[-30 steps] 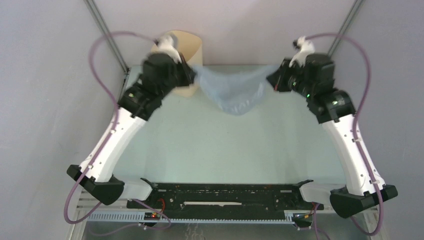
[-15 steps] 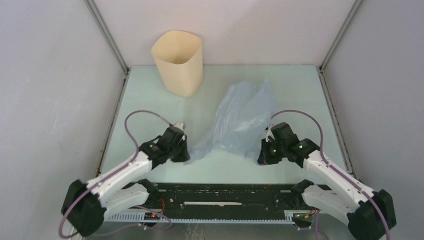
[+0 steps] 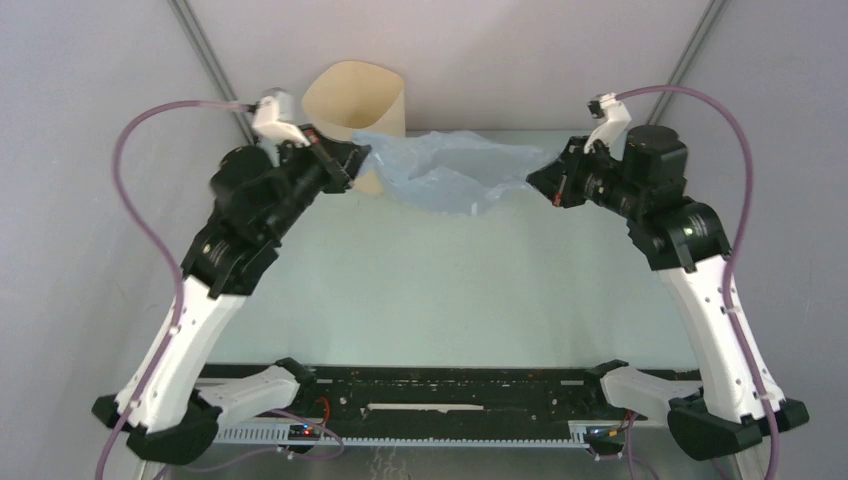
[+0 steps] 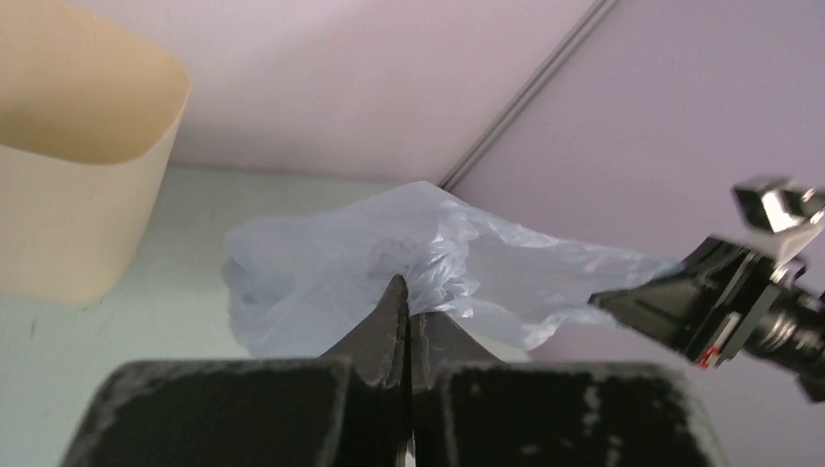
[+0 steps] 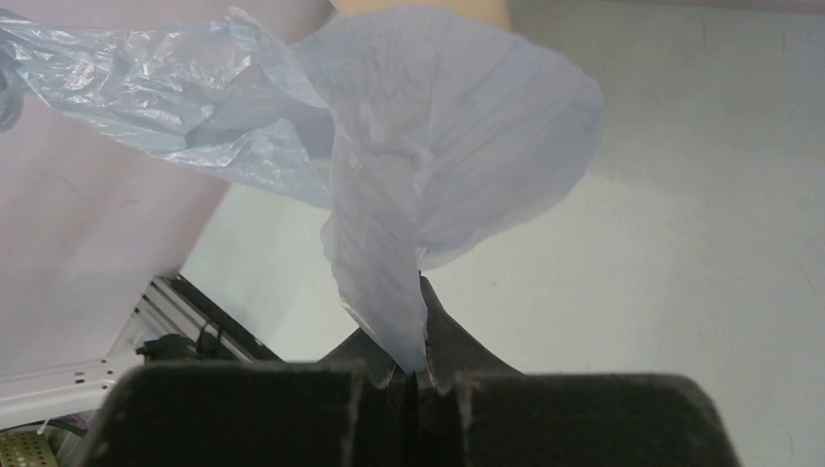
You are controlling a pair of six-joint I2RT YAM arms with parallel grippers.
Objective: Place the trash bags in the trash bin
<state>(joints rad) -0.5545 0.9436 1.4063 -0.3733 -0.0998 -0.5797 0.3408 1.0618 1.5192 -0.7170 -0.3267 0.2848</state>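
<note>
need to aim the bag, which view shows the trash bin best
Top external: the trash bin shows its whole rim. Left wrist crops its left side; right wrist catches only a sliver at the top edge.

**Crinkled film, smooth plastic, low-sheen desk**

The trash bag (image 3: 450, 175) is thin, translucent pale-blue plastic film, crinkled and faintly shiny along its creases. The trash bin (image 3: 360, 100) is smooth, matt cream plastic. The desk (image 3: 430, 290) has a smooth, pale-green surface with little sheen.
</note>
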